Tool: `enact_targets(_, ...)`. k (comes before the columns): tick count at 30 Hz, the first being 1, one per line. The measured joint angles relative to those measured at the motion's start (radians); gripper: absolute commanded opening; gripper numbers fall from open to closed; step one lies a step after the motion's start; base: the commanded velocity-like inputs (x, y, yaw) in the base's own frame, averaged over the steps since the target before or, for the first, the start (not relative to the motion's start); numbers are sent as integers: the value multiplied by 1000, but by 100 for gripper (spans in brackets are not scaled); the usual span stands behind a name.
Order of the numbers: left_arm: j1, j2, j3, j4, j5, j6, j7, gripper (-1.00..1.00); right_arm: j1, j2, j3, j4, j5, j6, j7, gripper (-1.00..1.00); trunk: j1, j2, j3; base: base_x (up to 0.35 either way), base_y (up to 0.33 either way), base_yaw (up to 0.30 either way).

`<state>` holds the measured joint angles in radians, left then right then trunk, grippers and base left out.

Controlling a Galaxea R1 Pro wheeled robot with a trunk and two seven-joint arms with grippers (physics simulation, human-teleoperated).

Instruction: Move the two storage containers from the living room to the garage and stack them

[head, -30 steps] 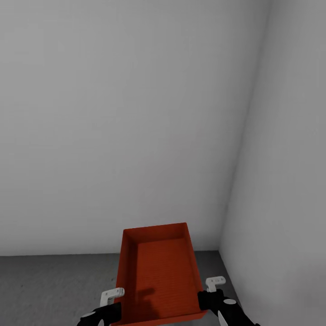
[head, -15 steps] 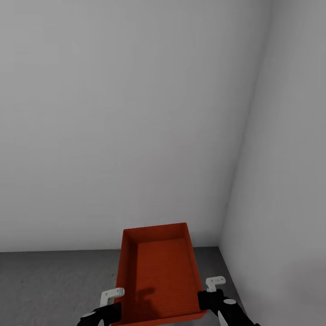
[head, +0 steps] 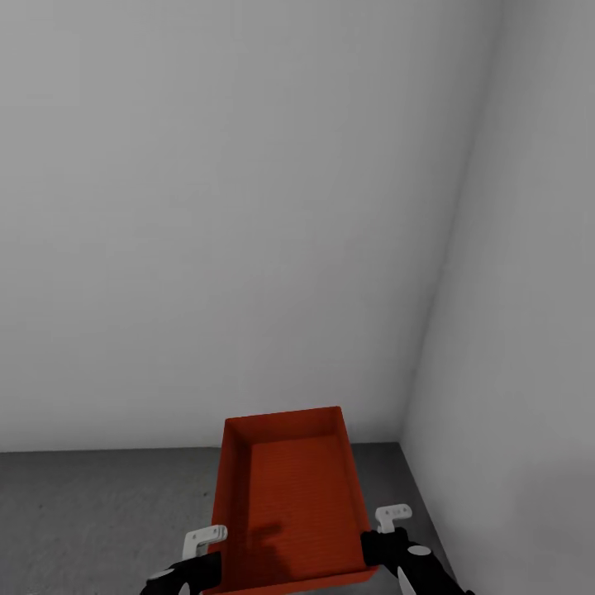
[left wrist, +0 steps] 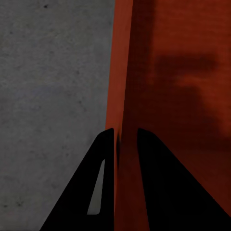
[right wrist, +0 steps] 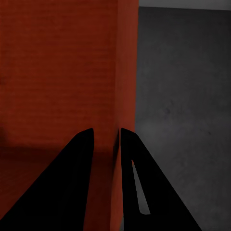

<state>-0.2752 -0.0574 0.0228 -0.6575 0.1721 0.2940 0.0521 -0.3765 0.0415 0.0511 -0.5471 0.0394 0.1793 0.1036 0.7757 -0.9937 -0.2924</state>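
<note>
One orange-red open-topped storage container (head: pixel 291 504) hangs low in the middle of the head view, held between both arms above the dark grey concrete floor (head: pixel 91 521). My left gripper (head: pixel 216 568) is shut on its left wall (left wrist: pixel 120 96), a black finger (left wrist: pixel 96 187) on each side of the thin wall. My right gripper (head: pixel 368 555) is shut on the right wall (right wrist: pixel 126 72) in the same way, one finger (right wrist: pixel 139 187) outside. The bin is empty. The other container is out of view.
Pale grey garage walls (head: pixel 231 207) meet in a corner (head: pixel 430 330) just ahead and to the right. The right wall (head: pixel 529 372) runs close past my right arm. Speckled concrete stretches off to the left.
The view has shifted slightly, so a little more floor shows below the wall. The container and both grippers hold the same pose.
</note>
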Motion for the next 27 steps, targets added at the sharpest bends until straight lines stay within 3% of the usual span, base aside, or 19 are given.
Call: enact_targets(27, 0, -1, 2, 0, -2, 0, 0, -100, 0, -1, 0, 0, 0, 0, 1, -100, 104, -189, -128, 0, 0, 0)
